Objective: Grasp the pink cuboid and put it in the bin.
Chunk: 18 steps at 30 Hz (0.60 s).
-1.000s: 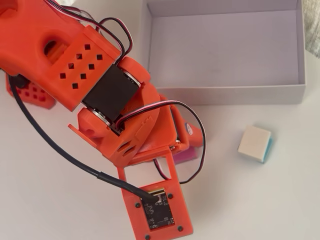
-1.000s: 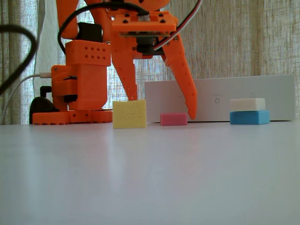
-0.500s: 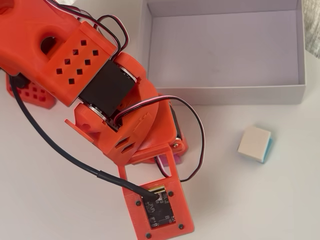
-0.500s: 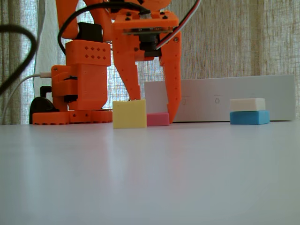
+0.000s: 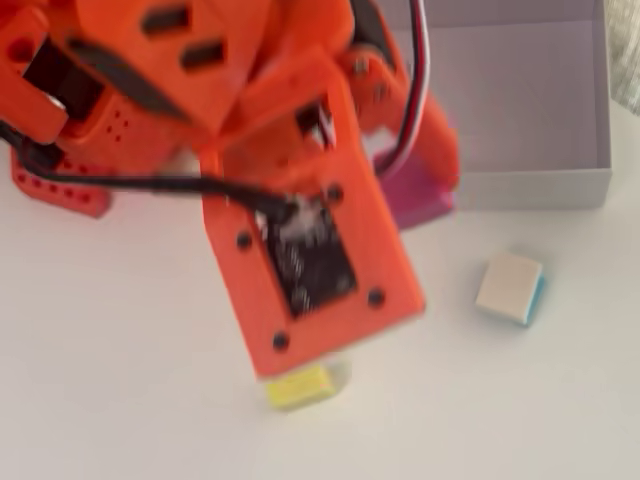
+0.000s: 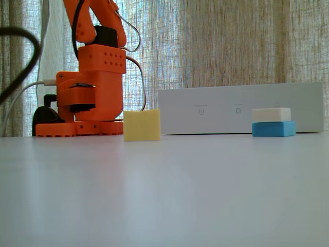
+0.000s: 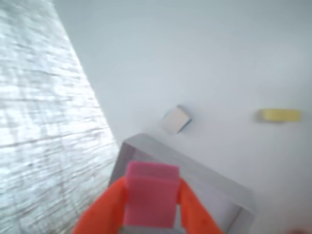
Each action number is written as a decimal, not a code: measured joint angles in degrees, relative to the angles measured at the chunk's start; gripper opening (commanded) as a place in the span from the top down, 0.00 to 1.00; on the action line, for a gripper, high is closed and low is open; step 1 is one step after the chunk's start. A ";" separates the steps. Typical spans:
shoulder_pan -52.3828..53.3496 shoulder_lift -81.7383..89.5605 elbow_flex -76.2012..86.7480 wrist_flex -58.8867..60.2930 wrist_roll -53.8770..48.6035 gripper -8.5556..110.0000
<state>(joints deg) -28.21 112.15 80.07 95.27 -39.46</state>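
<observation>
One pink cuboid in gripper; one bin.

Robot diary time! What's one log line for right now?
phase: carrying | gripper: shut on pink cuboid | held above table near bin | yellow block: on table

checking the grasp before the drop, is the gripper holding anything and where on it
Yes: the gripper holds the pink cuboid, one orange finger on each of its two opposite side faces, top face clear.

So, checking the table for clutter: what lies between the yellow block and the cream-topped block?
Nothing: in the fixed view, bare table separates the yellow block from the cream-topped block.
</observation>
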 measured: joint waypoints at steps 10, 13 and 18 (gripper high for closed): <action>-23.91 3.08 7.65 -4.48 23.12 1.00; -25.49 3.96 16.08 -9.23 26.37 1.00; -25.49 6.94 34.28 -23.20 30.94 1.00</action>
<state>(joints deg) -53.70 119.09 114.35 72.07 -8.53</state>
